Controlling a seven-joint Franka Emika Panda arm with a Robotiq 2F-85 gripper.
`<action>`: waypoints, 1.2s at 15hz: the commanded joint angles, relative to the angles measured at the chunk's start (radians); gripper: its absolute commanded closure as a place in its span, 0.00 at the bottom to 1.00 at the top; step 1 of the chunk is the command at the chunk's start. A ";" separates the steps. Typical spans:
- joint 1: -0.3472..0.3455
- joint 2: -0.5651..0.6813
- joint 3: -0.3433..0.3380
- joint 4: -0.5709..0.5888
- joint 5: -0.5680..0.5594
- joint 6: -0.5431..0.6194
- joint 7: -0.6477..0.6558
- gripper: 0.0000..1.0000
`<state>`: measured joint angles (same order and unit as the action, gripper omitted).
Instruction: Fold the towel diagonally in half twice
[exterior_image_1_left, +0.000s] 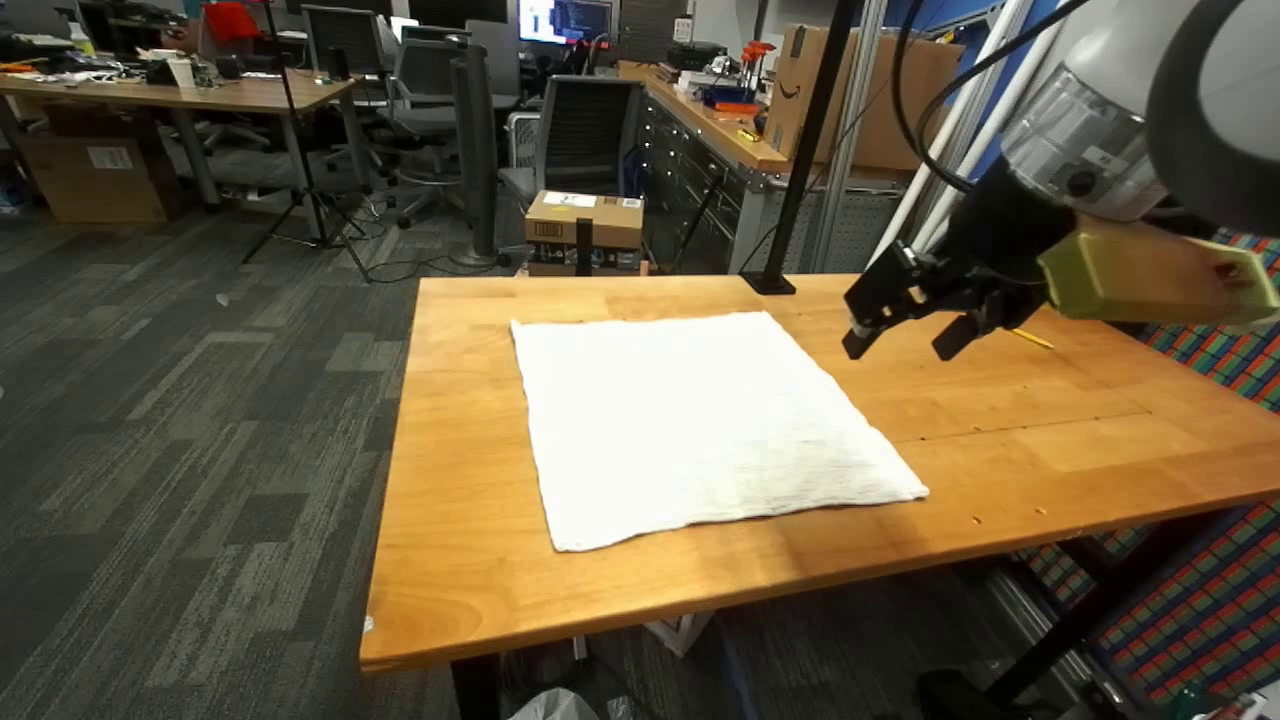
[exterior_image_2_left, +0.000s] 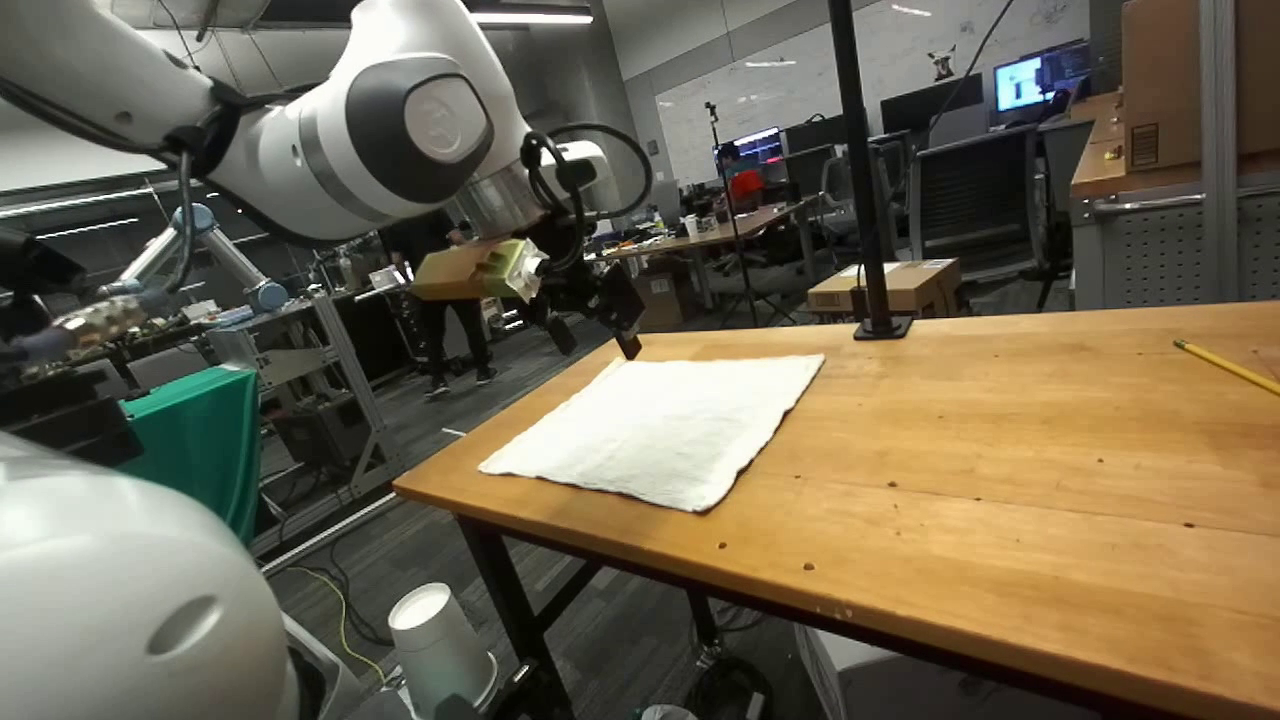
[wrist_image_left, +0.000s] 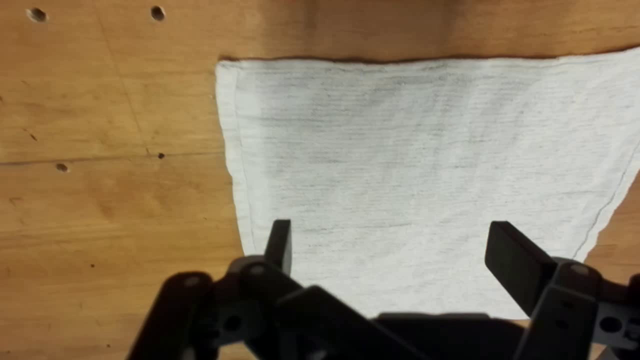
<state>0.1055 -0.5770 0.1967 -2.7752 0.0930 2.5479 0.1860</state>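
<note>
The wooden table (exterior_image_2_left: 1000, 450) has a light-brown top of joined boards. The robot arm (exterior_image_2_left: 420, 130), white with grey joint covers, extends over this surface in both exterior views, with its wrist end directed toward the tabletop. A black post (exterior_image_2_left: 862, 170) stands on a flat base plate (exterior_image_2_left: 883, 328) at the far edge of the table.

The white towel (exterior_image_1_left: 690, 430) lies flat and unfolded on the table, toward one end of the top and within its edges. The outline is four-sided, with all four corners visible in both exterior views; the edges are slightly wavy. In the wrist view, a hem runs down the left side from the upper left corner, a darker seam line follows the right side, and the upper right part of the cloth extends out of frame.

The gripper (wrist_image_left: 389, 245) is positioned above the table, apart from the towel. Its jaws are parted widely: the two black fingers (wrist_image_left: 517, 265) face each other across a broad gap, and the towel's surface shows between them in the wrist view. A yellow-green block (exterior_image_2_left: 475, 272) is located at the wrist, near the gripper.

A yellow pencil (exterior_image_2_left: 1230, 367) lies on the table, well apart from the towel — in an exterior view it runs to the picture's edge. Small dark holes (wrist_image_left: 158, 13) pit the tabletop — several in the bare wood beside the towel
</note>
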 joint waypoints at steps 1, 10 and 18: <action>-0.032 0.049 0.088 0.001 -0.073 0.123 0.105 0.00; -0.096 0.194 0.060 -0.002 -0.158 0.063 0.132 0.00; -0.099 0.395 -0.005 -0.002 -0.145 0.230 0.127 0.00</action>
<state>0.0069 -0.2460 0.2157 -2.7774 -0.0407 2.6885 0.3104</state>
